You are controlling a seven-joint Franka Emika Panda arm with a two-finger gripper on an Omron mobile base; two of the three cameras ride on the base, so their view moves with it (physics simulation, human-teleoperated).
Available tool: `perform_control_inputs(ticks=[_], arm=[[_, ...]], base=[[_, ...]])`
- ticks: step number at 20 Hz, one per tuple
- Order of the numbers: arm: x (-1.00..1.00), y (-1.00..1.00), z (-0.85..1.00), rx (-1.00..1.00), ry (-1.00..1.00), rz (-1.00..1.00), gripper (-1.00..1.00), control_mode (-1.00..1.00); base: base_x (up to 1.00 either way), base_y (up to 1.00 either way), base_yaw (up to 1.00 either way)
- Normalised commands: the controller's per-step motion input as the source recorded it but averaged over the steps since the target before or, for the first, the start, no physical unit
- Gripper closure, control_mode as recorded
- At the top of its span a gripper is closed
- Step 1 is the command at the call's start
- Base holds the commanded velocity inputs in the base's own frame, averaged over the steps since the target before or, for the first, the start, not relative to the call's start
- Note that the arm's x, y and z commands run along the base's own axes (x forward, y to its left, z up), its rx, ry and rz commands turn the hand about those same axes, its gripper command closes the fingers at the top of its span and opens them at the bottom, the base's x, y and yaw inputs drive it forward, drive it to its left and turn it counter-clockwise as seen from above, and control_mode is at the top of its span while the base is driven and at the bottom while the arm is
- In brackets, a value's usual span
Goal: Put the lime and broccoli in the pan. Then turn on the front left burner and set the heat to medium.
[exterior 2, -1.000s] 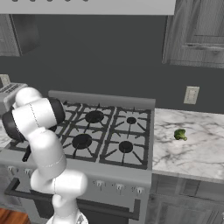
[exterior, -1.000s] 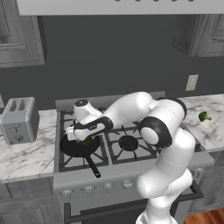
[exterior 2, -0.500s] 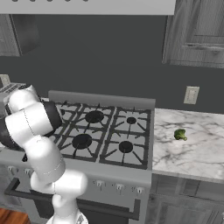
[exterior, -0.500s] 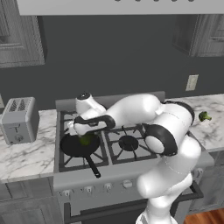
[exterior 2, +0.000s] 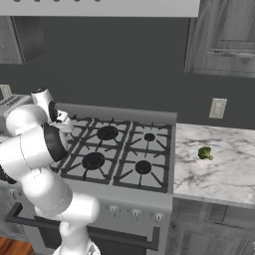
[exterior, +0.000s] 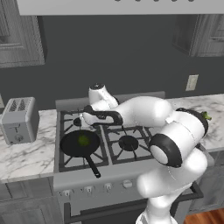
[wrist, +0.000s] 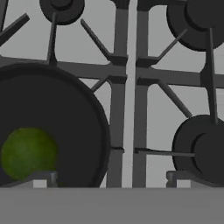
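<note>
Lime [exterior: 83,140], small, round and yellowish green, lies inside the round shallow black frying pan [exterior: 74,148], which sits on the front left burner of the steel gas stove [exterior: 114,173], its long straight handle reaching toward the stove's front edge. Just above the pan's back rim hangs the white arm's gripper [exterior: 89,116], its two dark fingers [wrist: 43,178] spread wide apart and clamped on nothing. Well away, a bumpy dark green broccoli floret [exterior 2: 204,153] rests on the white marble table [exterior 2: 214,174] right of the stove, near its middle.
</note>
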Motion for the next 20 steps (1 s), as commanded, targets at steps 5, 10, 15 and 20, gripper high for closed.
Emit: perform_control_inputs(ticks=[5, 10, 15, 20], arm=[[0.01, -0.92, 0.09, 0.00, 0.00, 0.00, -1.00, -1.00], [0.18, -1.00, 0.00, 0.00, 0.01, 0.00, -1.00, -1.00], [0.33, -1.00, 0.00, 0.06, 0.01, 0.00, -1.00, -1.00], [0.49, -1.00, 0.00, 0.07, 0.02, 0.00, -1.00, -1.00]], base=[[0.00, 0.00, 0.00], [0.00, 0.00, 0.00], [0.00, 0.00, 0.00], [0.00, 0.00, 0.00]])
